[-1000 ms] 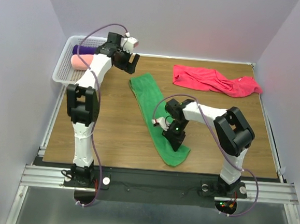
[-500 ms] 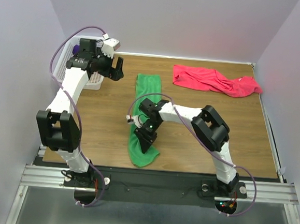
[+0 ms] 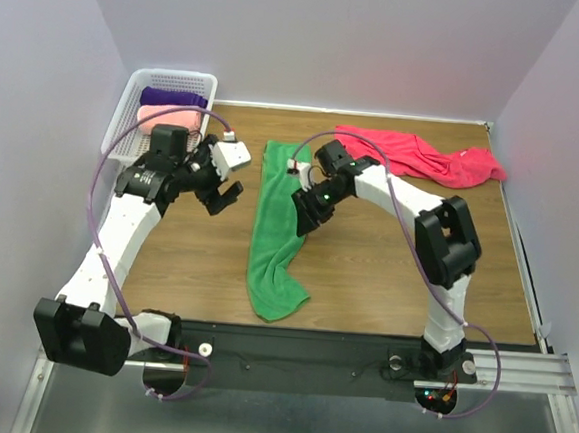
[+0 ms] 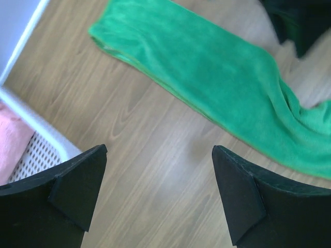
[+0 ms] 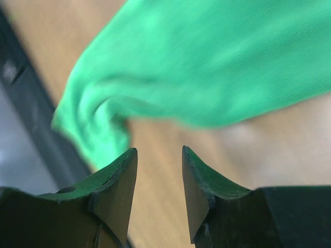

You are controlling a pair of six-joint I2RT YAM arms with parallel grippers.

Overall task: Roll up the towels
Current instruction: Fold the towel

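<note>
Long plush green towel (image 3: 273, 237) (rumpled end).

White-shelled left arm (image 3: 117, 238) and right arm (image 3: 387, 194), black joint housings, thin lilac cables (image 3: 495, 368) looping alongside, black wedge-shaped fingers (image 4: 72, 196), small green light (image 3: 324, 191) at the right wrist.

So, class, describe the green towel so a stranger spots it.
On the wooden table, look down the middle. The green towel lies as a long strip, rumpled at its near end. The crimson towel is heaped at the far right; the pink towel and purple towel sit rolled in the white basket.
</note>
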